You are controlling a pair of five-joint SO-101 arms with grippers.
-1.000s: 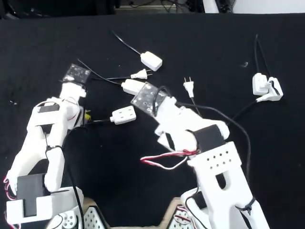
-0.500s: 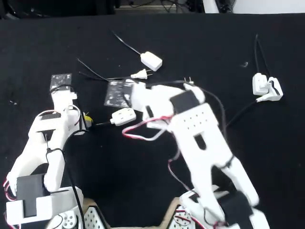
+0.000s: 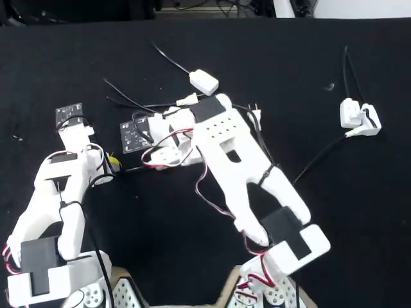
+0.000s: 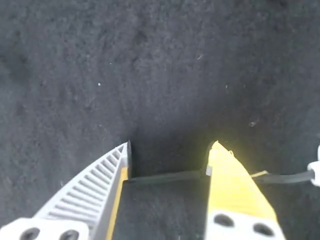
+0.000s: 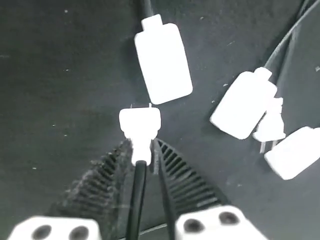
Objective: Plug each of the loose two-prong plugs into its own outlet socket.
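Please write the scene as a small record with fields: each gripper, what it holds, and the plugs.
left gripper: open, empty, above the table
right gripper: shut on a plug
held plug: prongs face a socket, not plugged in
loose plug: lies beside another socket

White plug (image 5: 140, 125); white socket (image 5: 162, 62); black table (image 3: 359, 212)
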